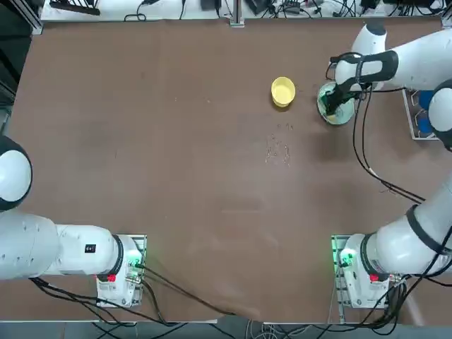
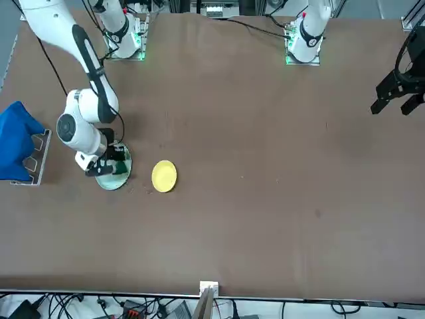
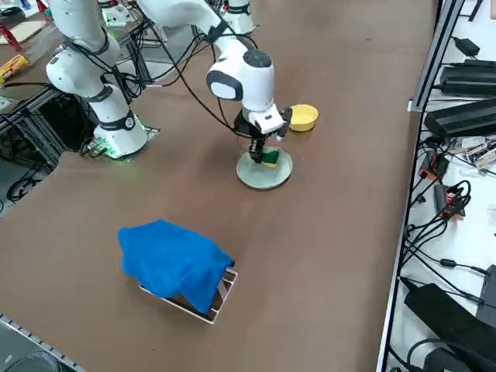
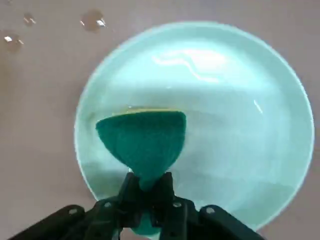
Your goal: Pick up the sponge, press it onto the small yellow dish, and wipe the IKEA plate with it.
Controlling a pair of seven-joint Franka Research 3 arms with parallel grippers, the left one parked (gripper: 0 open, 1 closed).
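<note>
My right gripper (image 4: 147, 186) is shut on the sponge (image 4: 142, 142), squeezing its green scouring top so it fans out over the mint IKEA plate (image 4: 240, 115). From the right side the sponge (image 3: 270, 158), green over yellow, rests on the IKEA plate (image 3: 263, 177) under the right gripper (image 3: 261, 152). Overhead, the right gripper (image 1: 333, 101) covers most of the IKEA plate (image 1: 337, 117) at the table's far right. The small yellow dish (image 1: 282, 92) stands apart to the plate's left. In the front view the small yellow dish (image 2: 164, 176) sits right of the IKEA plate (image 2: 113, 179).
A blue cloth (image 3: 174, 262) lies draped over a metal stand near the table's right edge, also seen as the blue cloth (image 2: 16, 139). Small water drops (image 1: 279, 150) mark the tabletop nearer the arms than the dish. Cables trail from the right arm across the table.
</note>
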